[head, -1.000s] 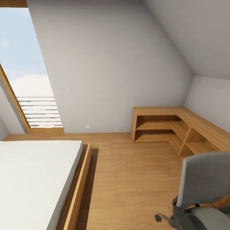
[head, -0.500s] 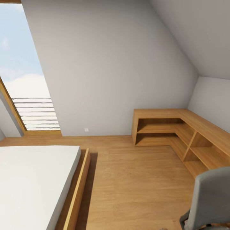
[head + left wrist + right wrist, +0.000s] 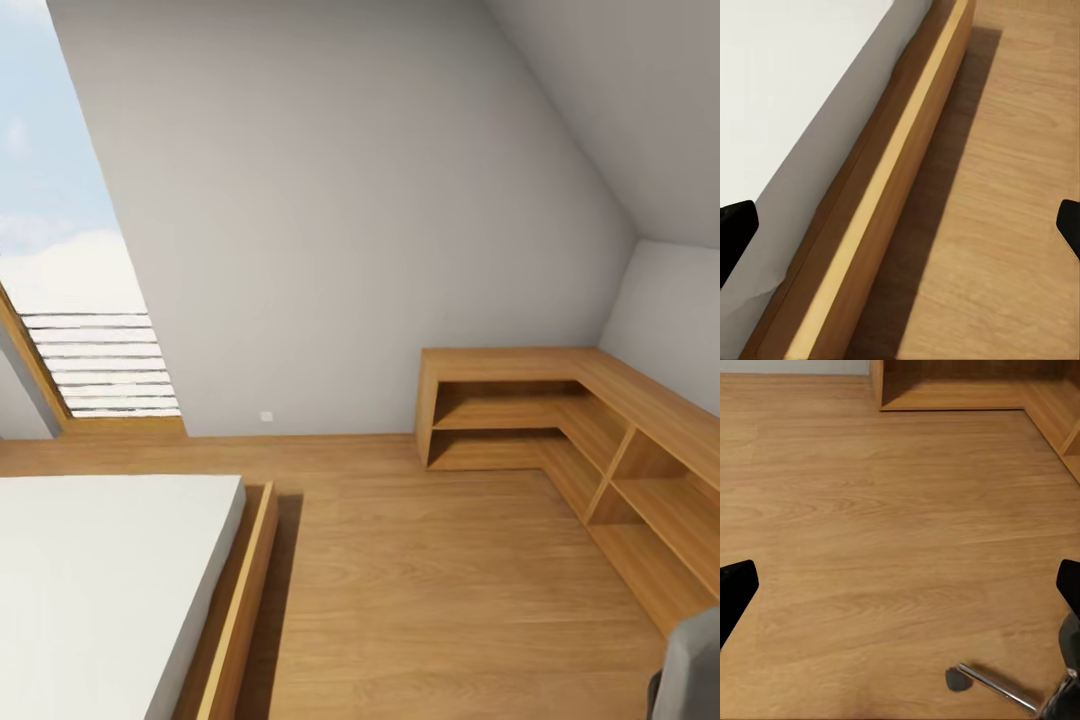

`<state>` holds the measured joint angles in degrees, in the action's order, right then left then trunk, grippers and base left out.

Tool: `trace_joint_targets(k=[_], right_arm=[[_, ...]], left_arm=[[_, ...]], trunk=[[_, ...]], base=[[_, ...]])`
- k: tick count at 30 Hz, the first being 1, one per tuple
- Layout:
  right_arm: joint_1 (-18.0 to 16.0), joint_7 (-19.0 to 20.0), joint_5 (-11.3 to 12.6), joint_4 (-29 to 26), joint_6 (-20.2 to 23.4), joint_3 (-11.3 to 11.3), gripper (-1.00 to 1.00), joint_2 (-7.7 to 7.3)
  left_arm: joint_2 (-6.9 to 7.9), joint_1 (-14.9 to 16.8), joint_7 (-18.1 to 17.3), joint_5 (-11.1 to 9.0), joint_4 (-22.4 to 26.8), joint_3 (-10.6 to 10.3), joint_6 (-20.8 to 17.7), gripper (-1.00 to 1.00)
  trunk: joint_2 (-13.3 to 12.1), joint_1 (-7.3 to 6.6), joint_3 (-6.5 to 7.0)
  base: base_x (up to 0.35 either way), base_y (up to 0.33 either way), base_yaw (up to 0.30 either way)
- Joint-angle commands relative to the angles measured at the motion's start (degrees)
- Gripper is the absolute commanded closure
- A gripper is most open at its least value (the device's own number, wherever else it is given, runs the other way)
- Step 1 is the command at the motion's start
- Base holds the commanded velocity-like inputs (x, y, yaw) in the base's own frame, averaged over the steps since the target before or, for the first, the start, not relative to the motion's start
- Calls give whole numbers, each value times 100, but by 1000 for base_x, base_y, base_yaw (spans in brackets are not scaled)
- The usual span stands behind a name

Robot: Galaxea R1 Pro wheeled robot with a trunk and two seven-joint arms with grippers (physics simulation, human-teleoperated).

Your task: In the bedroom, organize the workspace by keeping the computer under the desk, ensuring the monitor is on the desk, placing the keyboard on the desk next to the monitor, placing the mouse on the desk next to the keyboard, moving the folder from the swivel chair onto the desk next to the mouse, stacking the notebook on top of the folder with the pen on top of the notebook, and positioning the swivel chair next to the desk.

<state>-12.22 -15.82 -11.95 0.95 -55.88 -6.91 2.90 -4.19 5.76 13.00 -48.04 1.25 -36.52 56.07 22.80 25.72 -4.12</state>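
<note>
While wooden floor [image 3: 430, 580] spreads below, the left gripper [image 3: 900, 225] hangs spread beside the bed [image 3: 802, 112]; the right gripper [image 3: 900, 585], spread, faces the swivel chair [image 3: 1001, 684] base.

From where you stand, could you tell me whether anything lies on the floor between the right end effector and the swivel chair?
Nothing visible does. In the right wrist view, bare wooden floor runs from the open right end effector to the swivel chair, whose chrome leg and caster sit at the frame's corner. The corner shelf unit stands farther off, by the wall.
</note>
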Motion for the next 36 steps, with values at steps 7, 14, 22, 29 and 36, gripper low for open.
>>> trace_joint_targets(k=[7, 14, 22, 29, 36], right_arm=[[-4, -23, -61, 10, -19, -46, -100, 0], [-7, -26, -61, 10, -19, -47, -100, 0], [-8, -26, -61, 10, -19, -47, -100, 0], [-5, -26, -61, 10, -22, -47, -100, 0], [-8, -26, -61, 10, -27, -47, -100, 0]], left_arm=[[-1, 4, 58, 5, 1, -48, 10, -100], [-3, 4, 60, 5, 0, -48, 10, -100], [-3, 4, 62, 5, 1, -48, 10, -100], [-2, 4, 62, 5, -1, -48, 10, -100], [-3, 4, 62, 5, 1, -48, 10, -100]], trunk=[[12, 7, -12], [12, 7, -12], [12, 7, -12], [12, 7, -12], [12, 7, -12]], base=[[321, 0, 0], [321, 0, 0], [322, 0, 0], [322, 0, 0], [324, 0, 0]])
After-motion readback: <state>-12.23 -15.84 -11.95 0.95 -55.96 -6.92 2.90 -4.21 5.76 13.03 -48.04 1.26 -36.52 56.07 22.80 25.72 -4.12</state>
